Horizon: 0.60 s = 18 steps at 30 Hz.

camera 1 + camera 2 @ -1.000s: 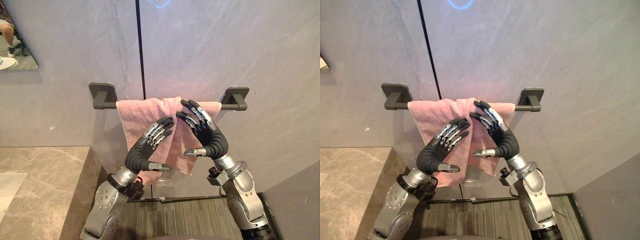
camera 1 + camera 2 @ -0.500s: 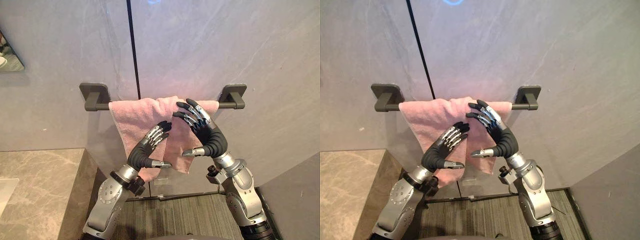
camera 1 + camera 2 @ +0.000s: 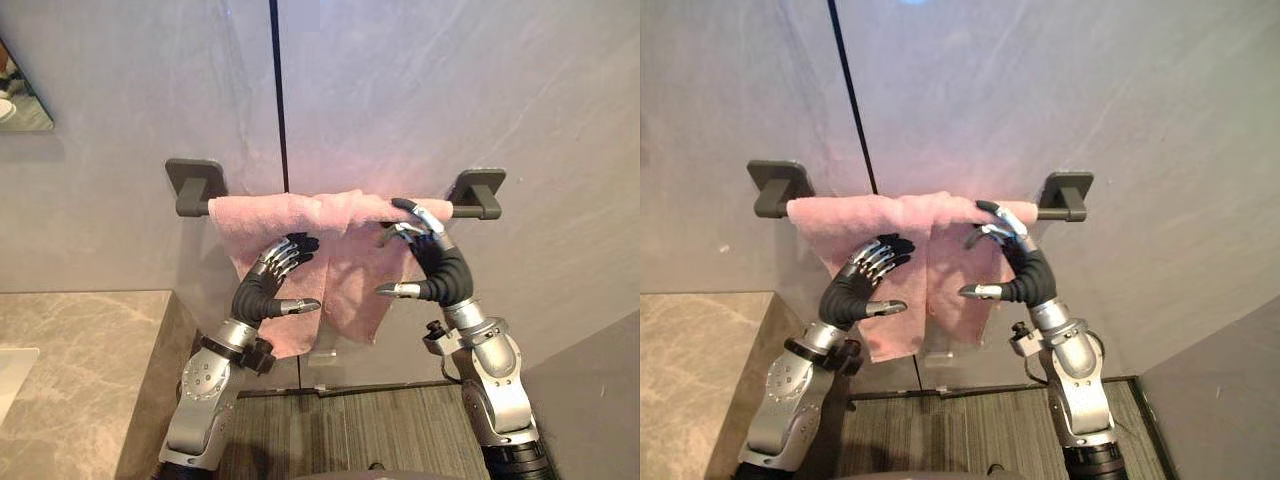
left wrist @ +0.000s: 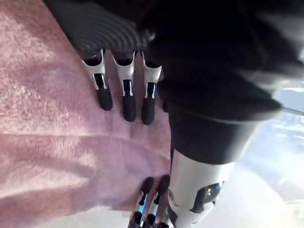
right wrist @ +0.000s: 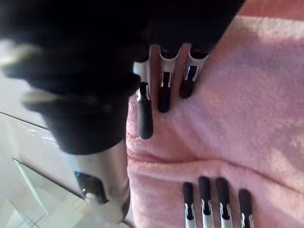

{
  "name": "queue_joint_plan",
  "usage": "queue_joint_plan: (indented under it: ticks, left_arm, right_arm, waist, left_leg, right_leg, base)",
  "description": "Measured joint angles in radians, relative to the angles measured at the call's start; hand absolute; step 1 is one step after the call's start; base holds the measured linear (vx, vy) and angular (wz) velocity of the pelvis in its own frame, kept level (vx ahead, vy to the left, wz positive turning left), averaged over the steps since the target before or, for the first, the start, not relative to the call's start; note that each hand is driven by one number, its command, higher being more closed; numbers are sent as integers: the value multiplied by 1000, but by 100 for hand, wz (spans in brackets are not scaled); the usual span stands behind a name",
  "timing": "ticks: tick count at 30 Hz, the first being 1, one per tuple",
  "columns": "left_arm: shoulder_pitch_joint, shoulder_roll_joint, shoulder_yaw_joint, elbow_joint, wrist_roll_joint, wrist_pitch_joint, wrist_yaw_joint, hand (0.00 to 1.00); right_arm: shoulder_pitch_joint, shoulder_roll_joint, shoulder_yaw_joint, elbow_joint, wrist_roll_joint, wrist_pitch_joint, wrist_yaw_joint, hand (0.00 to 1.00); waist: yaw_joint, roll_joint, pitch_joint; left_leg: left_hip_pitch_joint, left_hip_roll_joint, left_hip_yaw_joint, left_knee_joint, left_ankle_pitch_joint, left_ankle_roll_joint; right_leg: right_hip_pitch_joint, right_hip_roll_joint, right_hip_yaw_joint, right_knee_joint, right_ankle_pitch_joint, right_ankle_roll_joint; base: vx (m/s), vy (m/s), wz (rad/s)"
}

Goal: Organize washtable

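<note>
left hand (image 3: 258, 290) is open, its straight fingers (image 4: 124, 97) laid flat on the front of the pink towel (image 3: 345, 280) below the towel bar (image 3: 196, 187), thumb held out to the side. right hand (image 3: 445, 272) is open too, fingers loosely bent at the towel's top fold just beside the bar's right mount, thumb apart. the towel hangs draped over the bar, bunched along it, against the grey wall (image 3: 400, 90). a marble desk (image 3: 80, 370) lies below the bar's left end.

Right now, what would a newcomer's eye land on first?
The pink towel draped over the dark wall bar stands out against the grey wall. Both hands rest open-fingered on it: the left hand on its hanging left half, the right hand up by the bar's right bracket.
</note>
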Motion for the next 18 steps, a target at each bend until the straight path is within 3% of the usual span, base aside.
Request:
queue_joint_plan:
  ticks: [10, 18]
  left_arm:
    - [0, -7, 22, 0, 5, -14, 1, 0]
    - [0, -3, 25, 0, 21, -15, 14, 0]
  right_arm:
    - [0, -8, -3, -45, -16, 24, 8, 0]
    - [1, -77, 10, -66, -78, 34, 8, 0]
  waist:
    - [-1, 8, 10]
    - [-1, 9, 10]
  left_leg:
    - [0, 1, 0, 0, 0, 0]
    - [4, 1, 0, 1, 0, 0]
  right_leg:
    - [0, 1, 1, -1, 0, 0]
    - [4, 1, 1, -1, 0, 0]
  base:
    - [0, 0, 0]
    - [0, 0, 0]
